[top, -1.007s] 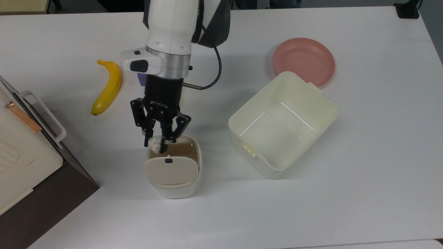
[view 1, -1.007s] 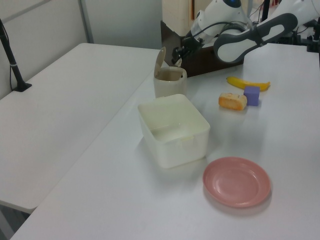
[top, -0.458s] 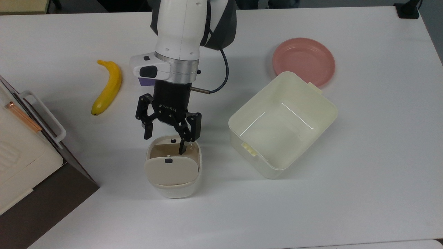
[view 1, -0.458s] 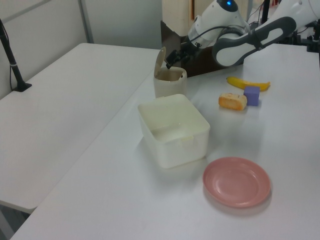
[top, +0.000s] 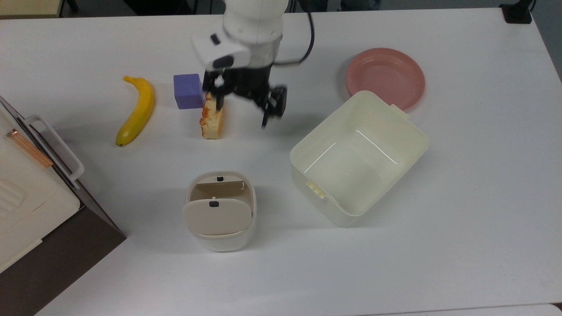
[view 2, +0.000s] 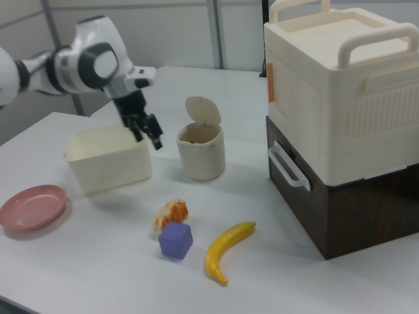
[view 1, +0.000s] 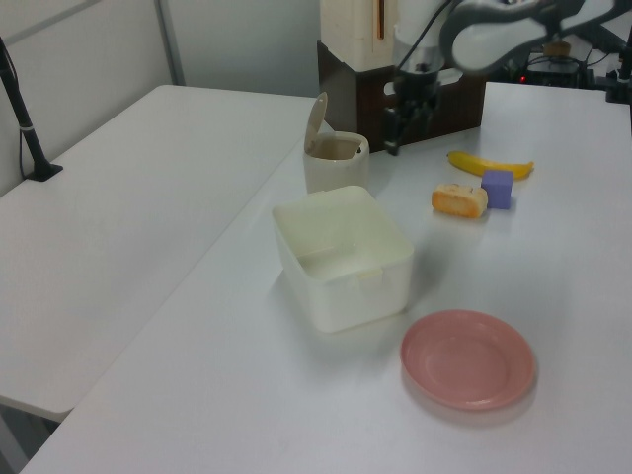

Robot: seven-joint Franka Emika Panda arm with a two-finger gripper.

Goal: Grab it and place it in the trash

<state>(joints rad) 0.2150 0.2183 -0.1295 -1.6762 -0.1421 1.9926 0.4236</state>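
**Top view:** The arm is cut off by the upper edge and blurred. Its gripper has the fingers released and spread wide. The trash bin stands well apart at 6 o'clock from them. Its swing flap is tipped open and covers the near half of the mouth. The bin's inside is in shadow, so where the paper ball lies cannot be told. The bread piece sits at 9 o'clock of the fingers, its top end hidden behind one of them. Bare worktop runs between the bin and the cream tub.

**Left view:** The gripper hangs at 2 o'clock from the bin, dark against the brown box.

**Right view:** The gripper, fingers parted, is at 10 o'clock from the bin, over the tub's corner.
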